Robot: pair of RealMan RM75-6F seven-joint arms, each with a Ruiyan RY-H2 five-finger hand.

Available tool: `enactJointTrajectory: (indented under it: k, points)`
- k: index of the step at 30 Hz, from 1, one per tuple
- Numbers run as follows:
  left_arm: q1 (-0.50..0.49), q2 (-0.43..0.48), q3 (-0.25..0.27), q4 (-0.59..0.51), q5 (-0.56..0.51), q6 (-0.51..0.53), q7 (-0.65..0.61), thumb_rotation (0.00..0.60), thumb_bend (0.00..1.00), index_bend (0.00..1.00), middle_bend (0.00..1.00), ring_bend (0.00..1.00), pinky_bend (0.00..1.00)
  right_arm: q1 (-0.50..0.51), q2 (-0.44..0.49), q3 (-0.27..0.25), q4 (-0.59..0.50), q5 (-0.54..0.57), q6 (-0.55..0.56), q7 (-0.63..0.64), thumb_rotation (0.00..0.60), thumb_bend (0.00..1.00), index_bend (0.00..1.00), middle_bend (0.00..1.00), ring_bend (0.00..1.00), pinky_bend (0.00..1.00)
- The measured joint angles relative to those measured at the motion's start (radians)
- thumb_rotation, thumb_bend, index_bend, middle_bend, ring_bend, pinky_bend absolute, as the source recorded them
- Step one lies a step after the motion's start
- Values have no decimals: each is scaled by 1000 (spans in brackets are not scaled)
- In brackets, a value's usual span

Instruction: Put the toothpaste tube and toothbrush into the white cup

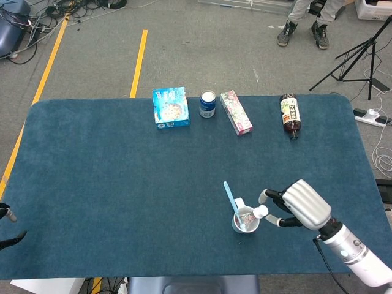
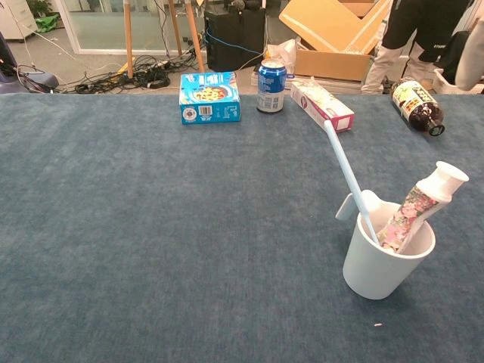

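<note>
hovering right hand (image 1: 301, 205), spread, empty

White cup (image 2: 382, 265), pale blue toothbrush (image 2: 348, 175), floral pink toothpaste tube (image 2: 416, 208), dark teal table cloth (image 2: 151, 227), blue can (image 2: 271, 86)

No lettering on the blue box (image 2: 209, 97), can (image 2: 271, 86) or bottle (image 2: 417, 103) is legible.
</note>
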Motion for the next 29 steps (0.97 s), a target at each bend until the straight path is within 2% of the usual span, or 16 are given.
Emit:
enactJointTrajectory:
  k: [6, 12, 15, 19, 29]
  points:
    - [3, -2, 7, -6, 32, 16, 4, 600, 106, 539, 332, 359, 409, -90, -48, 31, 20, 71, 71, -291, 600, 104, 486, 650, 747, 880]
    - [5, -5, 18, -6, 84, 34, -5, 600, 105, 537, 338, 359, 410, -197, -153, 70, 97, 151, 173, -476, 600, 103, 481, 441, 530, 669]
    - [5, -7, 24, -5, 108, 39, -11, 600, 106, 536, 339, 359, 409, -234, -197, 84, 142, 165, 222, -503, 600, 104, 477, 380, 450, 580]
    - [2, -11, 30, 1, 140, 41, -28, 600, 105, 535, 343, 359, 409, -276, -239, 97, 191, 170, 279, -505, 600, 103, 473, 331, 396, 509]
    - [-7, -28, 41, 25, 202, 48, -62, 600, 105, 533, 344, 359, 409, -338, -289, 110, 285, 221, 302, -401, 600, 103, 473, 311, 363, 494]
